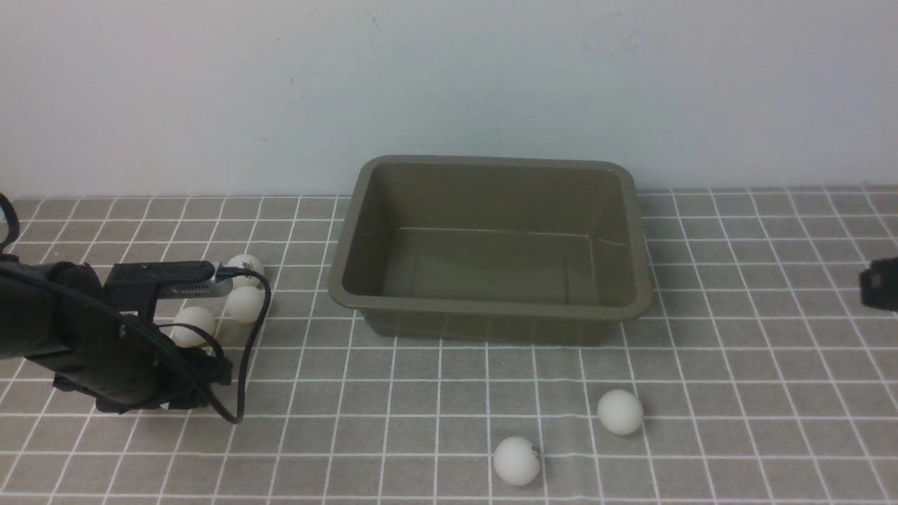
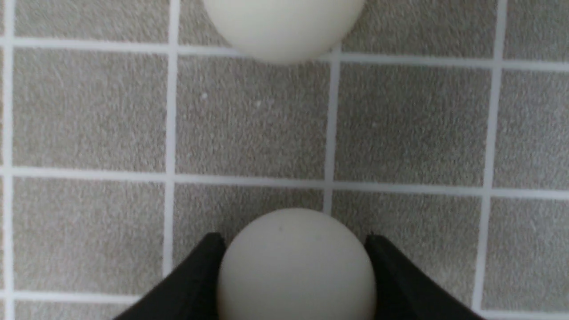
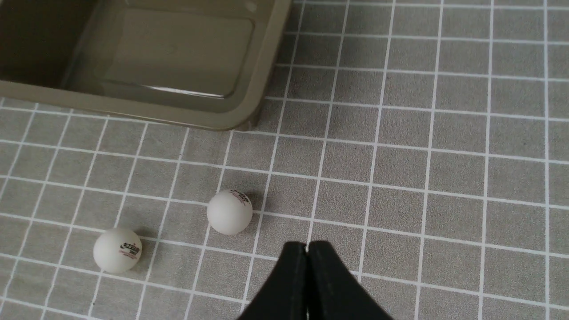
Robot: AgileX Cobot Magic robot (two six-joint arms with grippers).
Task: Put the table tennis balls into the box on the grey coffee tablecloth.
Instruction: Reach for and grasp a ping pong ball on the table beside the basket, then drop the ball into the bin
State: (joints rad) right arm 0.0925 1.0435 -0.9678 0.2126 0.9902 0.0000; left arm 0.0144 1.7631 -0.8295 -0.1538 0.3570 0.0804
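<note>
Ball (image 2: 295, 271) clamped in left hand (image 2: 293, 240), second ball (image 2: 284, 26) nearby; right hand (image 3: 306, 251) closed.

**Readable text? Only ball logos, and barely**

Only print anywhere is small stamps on three of the table tennis balls.

- Right wrist view, far ball (image 3: 117, 250): chunky dark logo with a red line of tiny print under it. Too blurry to spell out, so not guessing the brand.
- Same view, ball nearer the box (image 3: 230, 212): reddish smear of print up near its top. Can't read it.
- Front view, far ball again (image 1: 517, 461): shows only a dark speck on its right edge.
- Front view, back-left ball (image 1: 245, 265): faint dark mark on its face, way too small to make out.

No actual letters or numbers legible anywhere.
</note>
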